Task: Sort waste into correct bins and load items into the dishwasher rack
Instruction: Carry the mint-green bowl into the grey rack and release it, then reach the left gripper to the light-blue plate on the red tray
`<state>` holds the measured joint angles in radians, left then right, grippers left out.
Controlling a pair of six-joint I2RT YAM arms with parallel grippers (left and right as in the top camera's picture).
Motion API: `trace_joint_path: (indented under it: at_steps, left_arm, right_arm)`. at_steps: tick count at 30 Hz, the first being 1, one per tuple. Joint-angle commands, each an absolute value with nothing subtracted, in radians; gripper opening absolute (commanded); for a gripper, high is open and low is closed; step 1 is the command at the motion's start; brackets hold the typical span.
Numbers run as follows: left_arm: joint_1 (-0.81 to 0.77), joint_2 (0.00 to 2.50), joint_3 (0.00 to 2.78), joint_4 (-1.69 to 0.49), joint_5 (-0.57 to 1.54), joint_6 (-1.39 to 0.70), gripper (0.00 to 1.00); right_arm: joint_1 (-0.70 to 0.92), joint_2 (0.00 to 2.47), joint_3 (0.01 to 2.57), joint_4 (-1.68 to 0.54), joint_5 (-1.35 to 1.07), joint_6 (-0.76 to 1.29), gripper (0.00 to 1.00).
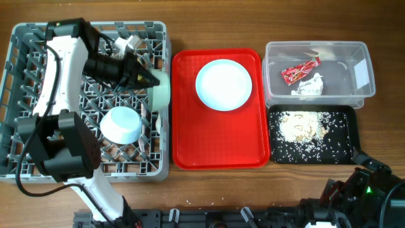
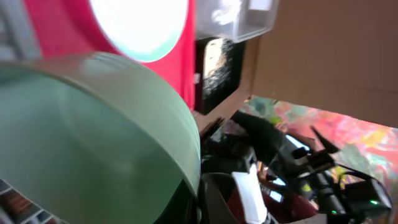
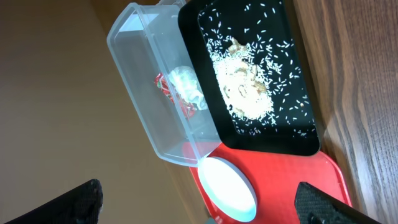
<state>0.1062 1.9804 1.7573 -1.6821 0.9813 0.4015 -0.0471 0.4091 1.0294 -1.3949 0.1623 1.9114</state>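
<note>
We had the wrapper (image 1: 299, 69) and rice (image 1: 297, 126) binned in the clear tub (image 1: 316, 44) and black tray (image 1: 352, 136). Our left claw (image 1: 150, 79) clamped the mint green bowl (image 1: 161, 92) at the dishwasher rack (image 1: 25, 38)'s right edge. The right claw (image 3: 199, 202) gaped empty, and the plate (image 1: 223, 84) awaited loading.

Overhead feed bright, even, light from above; shadows soft, short. Plate (image 1: 223, 84) blown out, near pure white. I get mild glare on tub (image 1: 354, 69) wall. My left wrist view worst: bowl (image 2: 93, 143) fills frame, soft, out of focus, background smeared. Right wrist sharp mid-frame, rice in black tray (image 3: 261, 74) crisp; right fingers (image 3: 62, 205) dark, blurred at bottom corners.
</note>
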Motion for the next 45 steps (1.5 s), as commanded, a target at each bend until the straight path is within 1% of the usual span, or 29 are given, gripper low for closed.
trace_joint_path:
  at_steps: [1,5,8,10,12,15,18,24,30,32,34,36,38,40,41,43,44,45]
  left_arm:
    - [0.130,1.997,1.697,-1.655,0.915,0.415,0.06]
    - [0.157,1.998,1.656,-1.588,0.944,0.415,0.09]
    - [0.184,2.002,1.648,-1.590,1.082,0.447,0.05]
    - [0.203,2.002,1.648,-1.618,1.202,0.502,0.06]
    - [0.218,2.002,1.648,-1.651,1.262,0.551,0.05]
    - [0.219,2.006,1.648,-1.650,1.248,0.574,0.04]
    - [0.215,2.021,1.648,-1.617,1.153,0.576,0.04]
    - [0.221,2.124,1.647,-1.633,1.127,0.596,0.04]
    - [0.302,2.140,1.648,-1.643,1.082,0.595,0.05]
    - [0.338,2.140,1.648,-1.644,1.082,0.594,0.19]
    - [0.363,2.140,1.648,-1.651,1.083,0.591,0.38]
    - [0.385,2.140,1.654,-1.673,1.083,0.590,0.41]
    - [0.400,2.136,1.674,-1.686,1.071,0.545,0.52]
    - [0.410,2.128,1.701,-1.686,1.048,0.471,0.56]
    - [0.415,2.119,1.727,-1.686,1.041,0.427,0.64]
    - [0.417,2.083,1.781,-1.686,1.041,0.376,0.70]
    - [0.417,2.061,1.803,-1.686,1.041,0.355,0.83]
    - [0.417,2.038,1.822,-1.686,1.041,0.333,0.99]
  right_arm:
    - [-0.050,0.406,1.032,-1.401,0.157,2.071,1.00]
    - [-0.050,0.406,1.032,-1.401,0.157,2.071,1.00]
    - [-0.050,0.406,1.032,-1.401,0.157,2.071,1.00]
    - [-0.050,0.406,1.032,-1.401,0.157,2.071,1.00]
    - [-0.050,0.406,1.032,-1.401,0.157,2.071,1.00]
    - [-0.050,0.406,1.032,-1.401,0.157,2.071,1.00]
    - [-0.050,0.406,1.032,-1.401,0.157,2.071,1.00]
    - [-0.050,0.406,1.032,-1.401,0.157,2.071,1.00]
    - [-0.050,0.406,1.032,-1.401,0.157,2.071,1.00]
    - [-0.050,0.406,1.032,-1.401,0.157,2.071,1.00]
    - [-0.050,0.406,1.032,-1.401,0.157,2.071,1.00]
    - [-0.050,0.406,1.032,-1.401,0.157,2.071,1.00]
    - [-0.050,0.406,1.032,-1.401,0.157,2.071,1.00]
    - [-0.050,0.406,1.032,-1.401,0.157,2.071,1.00]
    - [-0.050,0.406,1.032,-1.401,0.157,2.071,1.00]
    - [-0.050,0.406,1.032,-1.401,0.157,2.071,1.00]
    - [-0.050,0.406,1.032,-1.401,0.157,2.072,1.00]
    - [-0.050,0.406,1.032,-1.401,0.157,2.071,1.00]
